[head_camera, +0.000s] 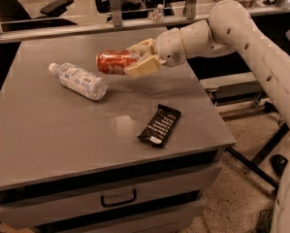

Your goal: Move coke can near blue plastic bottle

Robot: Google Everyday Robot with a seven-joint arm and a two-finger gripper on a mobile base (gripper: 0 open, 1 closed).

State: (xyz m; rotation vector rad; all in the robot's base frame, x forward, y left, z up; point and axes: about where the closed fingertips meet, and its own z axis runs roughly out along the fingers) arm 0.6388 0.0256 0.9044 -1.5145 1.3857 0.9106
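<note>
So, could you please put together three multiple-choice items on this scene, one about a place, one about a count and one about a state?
1. Where does the black snack bar wrapper lie on the grey table? A) front right B) back left C) inside the drawer
2. How many objects rest on the table top? A) one B) two C) four
3. What state is the small red aluminium drink can in? A) standing on the table B) held sideways in the tool C) crushed flat
Answers: 1 A, it lies near the front right corner; 2 B, only the wrapper and the clear plastic water bottle rest there; 3 B, the tool, above the table right of the bottle, is shut on the can.
</note>
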